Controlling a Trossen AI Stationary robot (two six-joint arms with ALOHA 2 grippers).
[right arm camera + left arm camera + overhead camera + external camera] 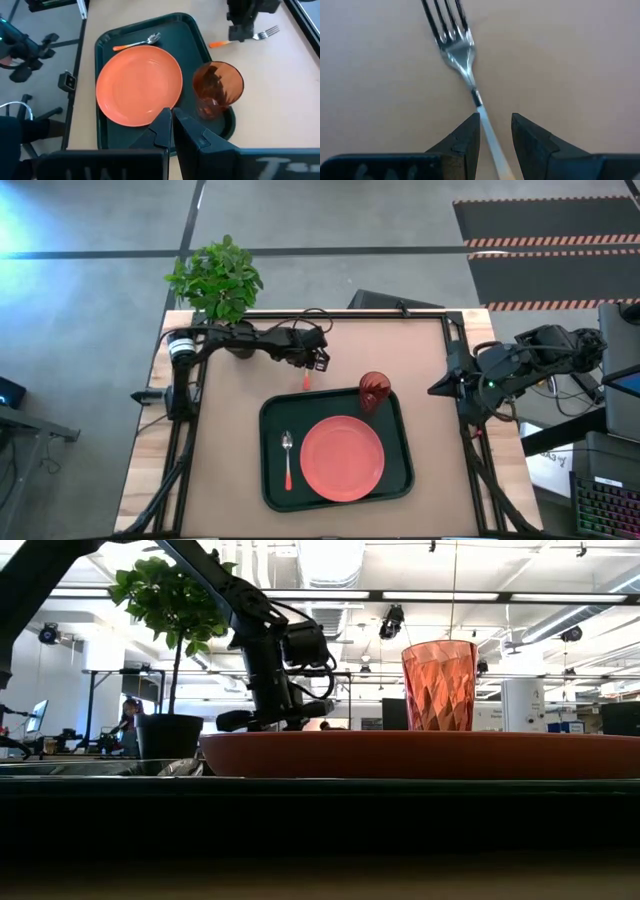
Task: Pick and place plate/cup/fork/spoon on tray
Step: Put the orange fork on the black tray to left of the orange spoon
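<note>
The fork [462, 65] lies on the desk [420, 360] just beyond the tray [400, 480], handle running between the left tool [495, 135]'s parted fingers, apparently not yet clamped. The right tool [172, 127], nearly together, waits farther off.

Grey floor [90, 300] surrounds the table [230, 480], crossed by dark lines, with striped black mats [540, 240] beyond the far right corner. A potted plant [218, 280] stands at the table's far left edge. The low view shows a white ceiling [500, 580] with strip lighting, hanging fixtures, and desks with monitors behind.
</note>
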